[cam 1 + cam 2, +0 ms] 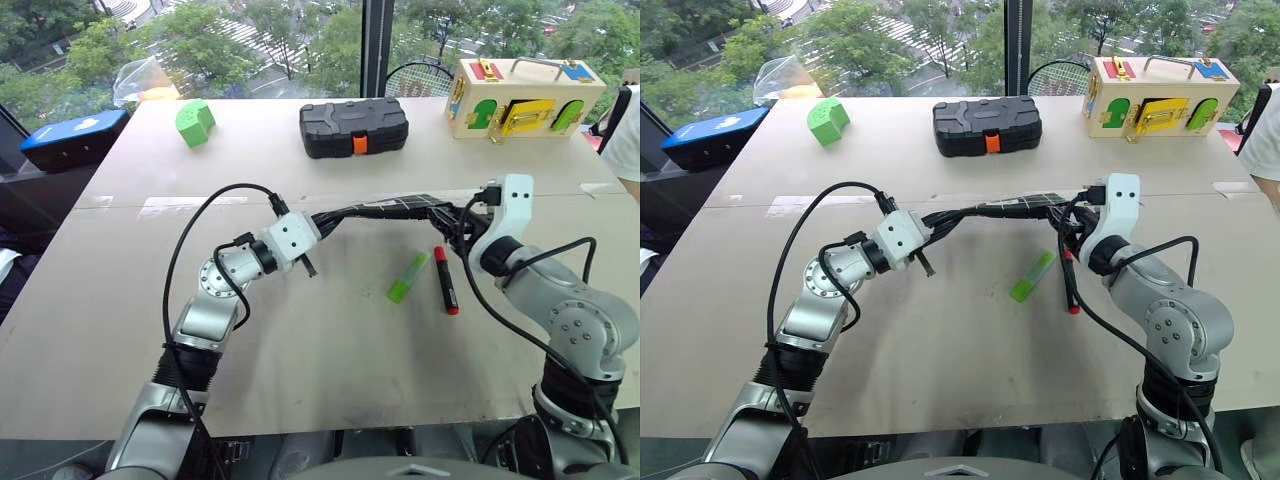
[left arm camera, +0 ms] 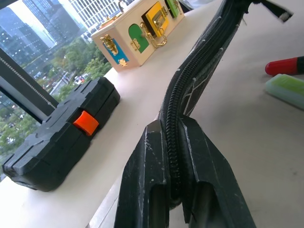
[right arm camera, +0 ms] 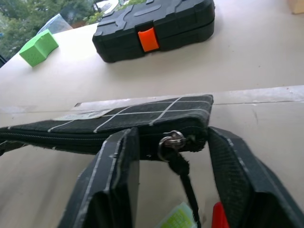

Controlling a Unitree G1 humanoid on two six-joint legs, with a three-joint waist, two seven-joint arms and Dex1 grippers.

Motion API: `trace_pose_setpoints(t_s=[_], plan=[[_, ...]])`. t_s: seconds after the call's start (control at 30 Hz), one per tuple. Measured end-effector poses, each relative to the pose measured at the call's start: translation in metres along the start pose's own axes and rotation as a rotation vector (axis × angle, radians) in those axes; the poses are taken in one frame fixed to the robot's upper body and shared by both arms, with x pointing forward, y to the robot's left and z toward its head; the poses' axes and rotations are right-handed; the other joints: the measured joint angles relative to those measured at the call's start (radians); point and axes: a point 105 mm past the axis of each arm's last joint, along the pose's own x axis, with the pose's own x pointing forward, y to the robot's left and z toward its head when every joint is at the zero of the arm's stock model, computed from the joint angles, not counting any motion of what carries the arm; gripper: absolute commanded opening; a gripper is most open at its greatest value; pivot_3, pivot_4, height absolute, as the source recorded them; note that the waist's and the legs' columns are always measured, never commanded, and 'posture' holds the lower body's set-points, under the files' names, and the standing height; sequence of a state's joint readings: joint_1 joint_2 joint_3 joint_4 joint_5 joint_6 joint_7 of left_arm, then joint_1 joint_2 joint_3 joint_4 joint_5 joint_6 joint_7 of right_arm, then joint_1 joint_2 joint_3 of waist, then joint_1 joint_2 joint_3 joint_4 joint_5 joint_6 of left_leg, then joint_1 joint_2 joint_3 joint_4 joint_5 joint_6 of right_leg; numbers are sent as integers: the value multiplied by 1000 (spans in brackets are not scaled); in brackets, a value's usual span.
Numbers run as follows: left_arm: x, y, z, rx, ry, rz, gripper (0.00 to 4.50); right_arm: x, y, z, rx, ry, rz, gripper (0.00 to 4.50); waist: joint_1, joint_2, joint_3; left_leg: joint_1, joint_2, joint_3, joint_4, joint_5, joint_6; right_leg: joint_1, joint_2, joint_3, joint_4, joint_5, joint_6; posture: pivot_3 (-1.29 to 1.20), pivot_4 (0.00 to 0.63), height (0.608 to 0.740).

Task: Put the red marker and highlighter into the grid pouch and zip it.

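Observation:
The grid pouch [image 1: 380, 208] hangs stretched above the table between my two grippers, zipper edge up. My left gripper [image 1: 318, 222] is shut on its left end, fingers [image 2: 152, 156] clamped on the zipper edge. My right gripper [image 3: 173, 137] is at the pouch's other end. Its jaws stand apart on either side of the corner with the metal zipper pull [image 3: 172, 140], and gaps show on both sides. The red marker [image 1: 445, 280] and the light-green highlighter [image 1: 408, 277] lie side by side on the table just under the pouch's right end.
A black hard case with an orange latch [image 1: 353, 126] sits at the table's back centre. A green block [image 1: 195, 122] is at the back left and a wooden latch box [image 1: 525, 97] at the back right. A person's sleeve [image 1: 625, 130] shows at the right edge.

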State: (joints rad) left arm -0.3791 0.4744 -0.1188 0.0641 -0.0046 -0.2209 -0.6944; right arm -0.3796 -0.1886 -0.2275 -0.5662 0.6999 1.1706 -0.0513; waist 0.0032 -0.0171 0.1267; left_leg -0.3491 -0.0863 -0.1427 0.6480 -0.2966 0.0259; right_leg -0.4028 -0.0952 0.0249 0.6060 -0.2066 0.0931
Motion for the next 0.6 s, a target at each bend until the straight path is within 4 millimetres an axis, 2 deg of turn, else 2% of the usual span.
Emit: trace_pose_setpoints(t_s=[0.27, 0.6], plan=[[1, 0, 1, -6, -7, 8, 0, -2, -4, -10, 44, 47, -17, 2169, -1, 0, 0, 0, 0, 0, 0, 0, 0, 0, 0, 0, 0, 0, 0, 0, 150, 740], [2, 1, 1, -8, -7, 24, 0, -7, -6, -13, 233, 45, -11, 2169, -2, 0, 0, 0, 0, 0, 0, 0, 0, 0, 0, 0, 0, 0, 0, 0, 150, 740]])
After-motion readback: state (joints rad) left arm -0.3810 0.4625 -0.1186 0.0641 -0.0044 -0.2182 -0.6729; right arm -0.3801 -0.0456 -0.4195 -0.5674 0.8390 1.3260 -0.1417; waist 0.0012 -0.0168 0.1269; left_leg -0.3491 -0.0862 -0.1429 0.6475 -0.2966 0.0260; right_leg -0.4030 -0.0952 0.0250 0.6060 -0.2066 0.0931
